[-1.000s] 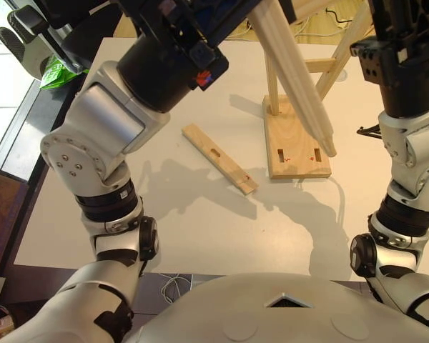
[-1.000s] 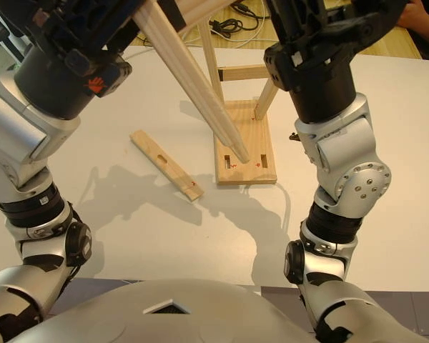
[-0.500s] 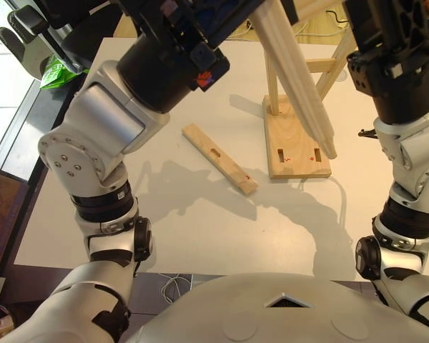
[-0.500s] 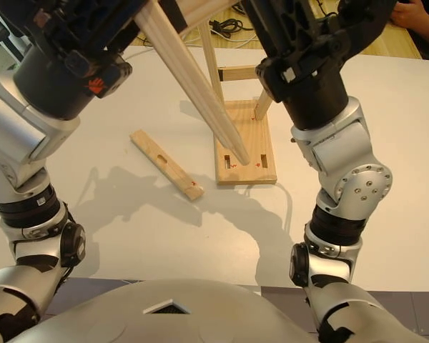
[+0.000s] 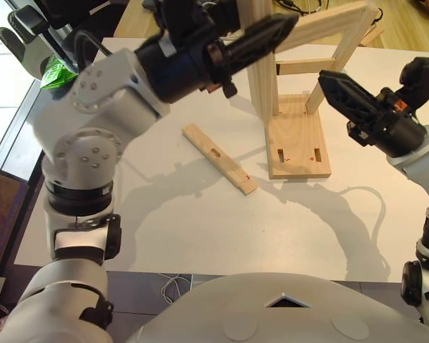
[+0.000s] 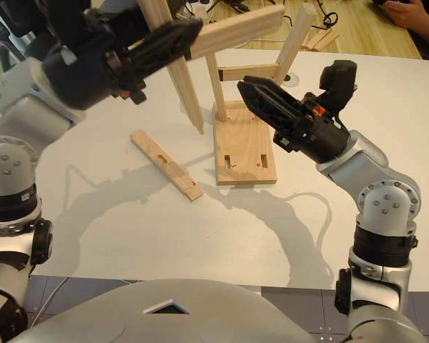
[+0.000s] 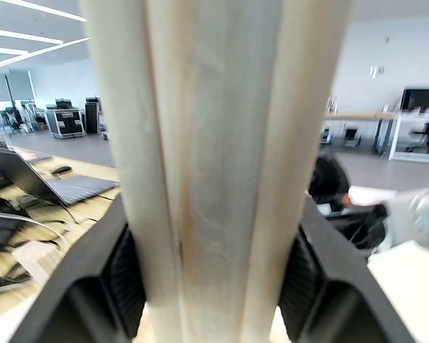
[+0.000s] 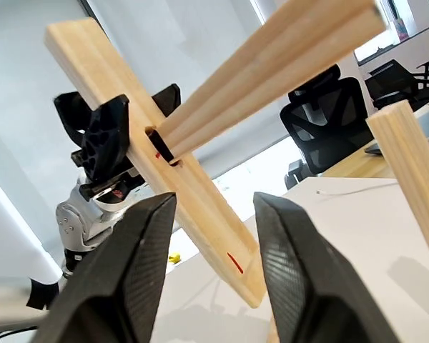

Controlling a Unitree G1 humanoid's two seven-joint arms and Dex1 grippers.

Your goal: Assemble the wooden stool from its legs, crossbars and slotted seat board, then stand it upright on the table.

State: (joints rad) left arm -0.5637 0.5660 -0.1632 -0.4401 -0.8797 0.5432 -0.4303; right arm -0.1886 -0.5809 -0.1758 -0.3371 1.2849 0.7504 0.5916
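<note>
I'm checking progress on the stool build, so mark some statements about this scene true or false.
1. The left gripper is shut on a wooden leg. True.
2. The right gripper holds the slotted bar. False: it is open and empty; the bar lies on the table.
3. The seat board lies flat on the table. True.
4. Every slot in the seat board is filled. False: the two near slots are empty.
</note>
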